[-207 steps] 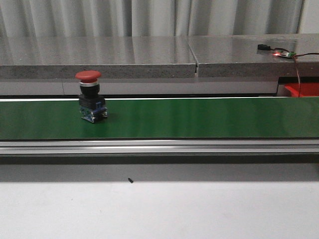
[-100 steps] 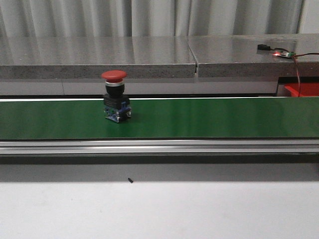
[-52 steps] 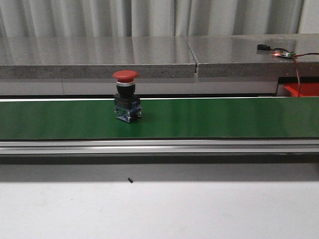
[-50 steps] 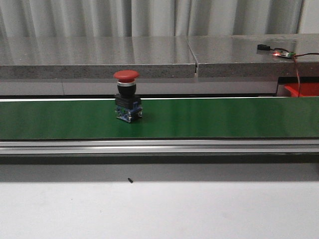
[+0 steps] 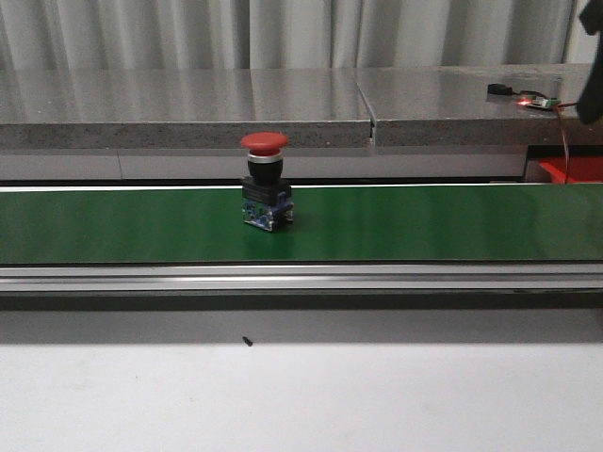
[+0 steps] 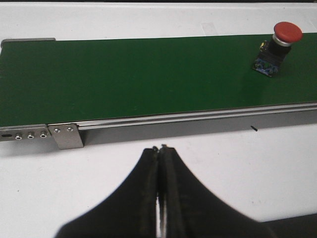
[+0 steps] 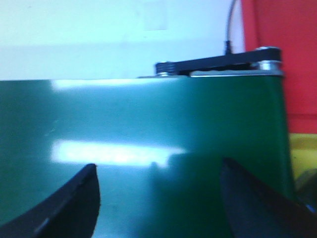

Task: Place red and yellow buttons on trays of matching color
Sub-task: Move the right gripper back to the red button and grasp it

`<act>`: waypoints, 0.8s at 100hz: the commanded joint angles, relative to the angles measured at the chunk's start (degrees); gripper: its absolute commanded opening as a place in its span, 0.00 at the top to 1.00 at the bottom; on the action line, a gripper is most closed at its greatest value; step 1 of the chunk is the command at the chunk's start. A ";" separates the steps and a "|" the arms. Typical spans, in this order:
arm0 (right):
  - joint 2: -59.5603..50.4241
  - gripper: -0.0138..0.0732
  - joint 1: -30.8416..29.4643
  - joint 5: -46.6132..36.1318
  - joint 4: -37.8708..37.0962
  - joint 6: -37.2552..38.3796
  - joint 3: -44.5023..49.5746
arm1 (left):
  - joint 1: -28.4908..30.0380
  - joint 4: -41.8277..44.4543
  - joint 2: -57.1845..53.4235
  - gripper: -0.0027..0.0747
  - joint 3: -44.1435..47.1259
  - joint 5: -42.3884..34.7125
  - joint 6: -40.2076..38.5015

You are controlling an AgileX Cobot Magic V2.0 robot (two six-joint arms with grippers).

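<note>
In the front view the red button [image 5: 265,182] stands upright on the green belt [image 5: 424,222], left of the belt's middle and nearer its far edge; a slice of red tray [image 5: 572,170] shows past the belt's right end, and a dark bit of the right arm [image 5: 592,89] shows above that end. No yellow button is on the belt. My judgement is that this is the step before the next pick: nothing is grasped and a dark-bodied button already sits on the yellow tray. In the left wrist view the left claw [image 6: 159,148] has its tips pressed together, empty, over the white worktop [image 6: 247,173] on the robot's side of the belt, with the button far along the belt from it. The button has a broad red mushroom cap on a black body with a small blue base, so it looks top-heavy. In the right wrist view the right claw [image 7: 158,191] is spread wide above the belt's end, with red tray and yellow tray [image 7: 302,151] just beyond. The next move likely calls for closing on the black body under the cap.
</note>
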 commanded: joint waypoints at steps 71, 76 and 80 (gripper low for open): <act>15.90 0.24 20.57 15.04 2.52 -17.59 -21.49 | -0.50 -0.64 0.37 0.99 -1.51 -3.75 -0.32; 17.23 0.24 21.44 15.12 2.88 -18.00 -22.53 | -0.50 -0.64 0.37 0.99 -1.51 -3.75 0.00; 18.03 0.24 22.15 15.18 3.32 -18.28 -23.48 | -0.50 -0.64 0.37 0.99 -1.51 -3.75 -0.32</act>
